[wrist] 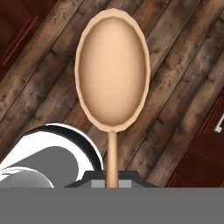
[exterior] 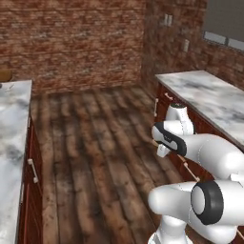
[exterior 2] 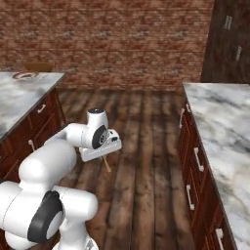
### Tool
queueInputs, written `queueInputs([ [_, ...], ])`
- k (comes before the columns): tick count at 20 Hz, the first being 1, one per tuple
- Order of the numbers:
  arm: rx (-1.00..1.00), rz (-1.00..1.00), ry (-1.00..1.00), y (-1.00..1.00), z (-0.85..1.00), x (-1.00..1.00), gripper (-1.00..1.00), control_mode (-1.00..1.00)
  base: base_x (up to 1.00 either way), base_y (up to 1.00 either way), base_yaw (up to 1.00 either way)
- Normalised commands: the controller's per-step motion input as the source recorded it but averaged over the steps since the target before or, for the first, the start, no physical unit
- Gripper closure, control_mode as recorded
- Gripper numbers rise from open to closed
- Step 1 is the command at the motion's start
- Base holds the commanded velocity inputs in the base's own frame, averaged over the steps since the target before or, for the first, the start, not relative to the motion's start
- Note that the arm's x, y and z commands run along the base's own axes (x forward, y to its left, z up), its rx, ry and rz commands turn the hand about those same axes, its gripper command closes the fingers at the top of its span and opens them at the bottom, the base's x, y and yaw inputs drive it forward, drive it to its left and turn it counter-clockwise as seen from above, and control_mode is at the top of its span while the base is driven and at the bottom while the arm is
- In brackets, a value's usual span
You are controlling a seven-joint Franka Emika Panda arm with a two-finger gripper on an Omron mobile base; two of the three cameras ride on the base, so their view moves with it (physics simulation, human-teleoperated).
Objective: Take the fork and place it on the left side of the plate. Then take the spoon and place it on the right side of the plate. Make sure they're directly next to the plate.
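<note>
Gripper (wrist: 112, 183) clamped on slim handle of small brown wooden spoon (wrist: 112, 70), oval bowl out front, above dark plank floor (wrist: 39, 96) between marble counters (exterior 2: 222, 127)

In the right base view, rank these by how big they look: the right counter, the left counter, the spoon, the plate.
1. Right counter, the largest.
2. Left counter.
3 and 4. The spoon held in the claw and the plate are both tiny; the plate sits far away, so I won't rank them.
</note>
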Motion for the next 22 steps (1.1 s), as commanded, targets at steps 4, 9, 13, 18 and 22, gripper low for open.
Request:
queueInputs([
  [4,0.00,0.00,0.00,0.00,0.00,0.00,1.00,1.00,1.00,0.00,0.08],
  [9,0.00,0.00,0.00,0.00,0.00,0.00,1.00,1.00,1.00,0.00,0.08],
  [13,0.00,0.00,0.00,0.00,0.00,0.00,1.00,1.00,1.00,0.00,0.08],
  [18,0.00,0.00,0.00,0.00,0.00,0.00,1.00,1.00,1.00,0.00,0.09],
  [22,0.00,0.00,0.00,0.00,0.00,0.00,1.00,1.00,1.00,0.00,0.09],
])
